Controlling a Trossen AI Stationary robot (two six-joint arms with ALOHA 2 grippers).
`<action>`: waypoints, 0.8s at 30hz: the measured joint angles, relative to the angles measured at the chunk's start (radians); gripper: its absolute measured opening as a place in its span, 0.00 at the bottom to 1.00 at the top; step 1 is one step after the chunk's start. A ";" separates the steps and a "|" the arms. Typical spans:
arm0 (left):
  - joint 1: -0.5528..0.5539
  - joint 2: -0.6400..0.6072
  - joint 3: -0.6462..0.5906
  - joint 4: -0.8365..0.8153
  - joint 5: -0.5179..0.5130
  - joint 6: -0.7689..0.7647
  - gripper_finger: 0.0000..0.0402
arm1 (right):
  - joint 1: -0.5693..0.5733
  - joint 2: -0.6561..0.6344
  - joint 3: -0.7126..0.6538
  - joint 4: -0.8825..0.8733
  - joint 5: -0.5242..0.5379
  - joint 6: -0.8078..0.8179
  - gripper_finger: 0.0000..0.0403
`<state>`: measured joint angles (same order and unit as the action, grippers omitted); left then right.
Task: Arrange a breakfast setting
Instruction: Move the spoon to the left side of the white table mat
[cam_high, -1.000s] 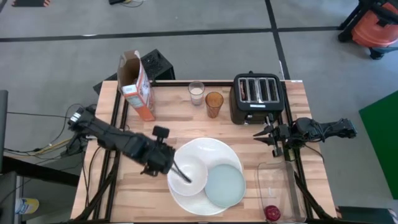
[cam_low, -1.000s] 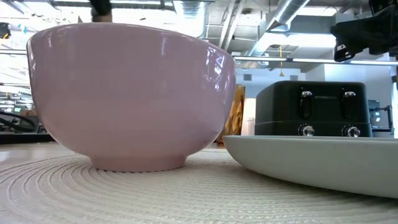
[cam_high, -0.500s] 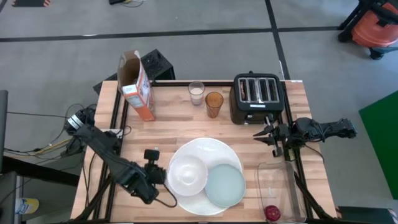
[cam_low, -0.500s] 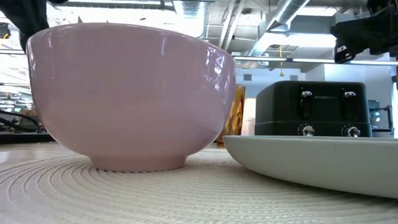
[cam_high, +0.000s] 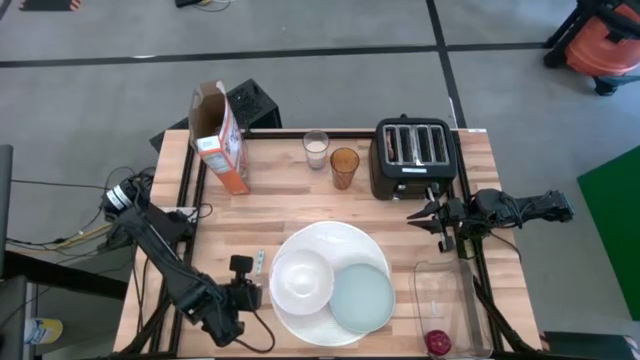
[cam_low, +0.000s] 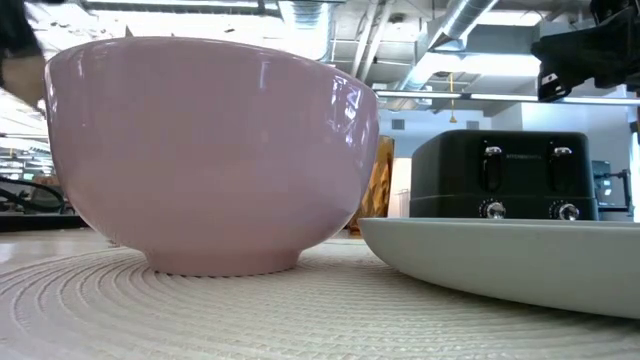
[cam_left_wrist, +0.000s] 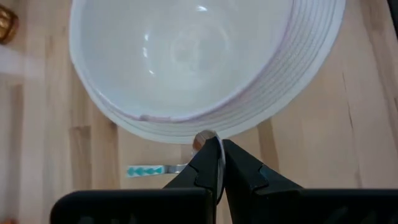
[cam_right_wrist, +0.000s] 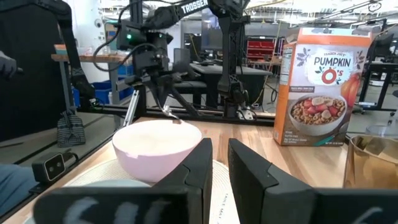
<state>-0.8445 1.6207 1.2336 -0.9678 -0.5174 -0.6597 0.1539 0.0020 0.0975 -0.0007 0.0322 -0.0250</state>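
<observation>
Wooden surface (cam_high: 300, 205): left gripper (cam_left_wrist: 213, 163), jaws clenched on the teal-handled spoon (cam_left_wrist: 163, 169), hovers just beside the large white plate (cam_high: 345, 238). Next: lay it down alongside. Right gripper (cam_high: 418, 212) idle, nearly closed.

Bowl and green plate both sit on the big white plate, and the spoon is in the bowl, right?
Not the spoon. The high view shows it held over the wood left of the big plate, by the left hand. The bowl is empty. Bowl and green plate do sit on the big plate.
</observation>
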 joint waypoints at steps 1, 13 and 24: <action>-0.001 0.000 -0.021 0.032 0.000 0.000 0.00 | 0.000 0.000 0.000 0.000 0.000 0.000 0.19; -0.001 0.000 -0.190 0.289 -0.003 -0.020 0.01 | 0.000 0.000 0.000 0.000 0.000 0.000 0.19; -0.001 0.000 -0.245 0.332 0.089 -0.049 0.06 | 0.000 0.000 0.000 -0.001 0.000 0.000 0.19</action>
<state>-0.8459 1.6203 0.9887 -0.6357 -0.4287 -0.7091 0.1538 0.0020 0.0975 -0.0017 0.0319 -0.0250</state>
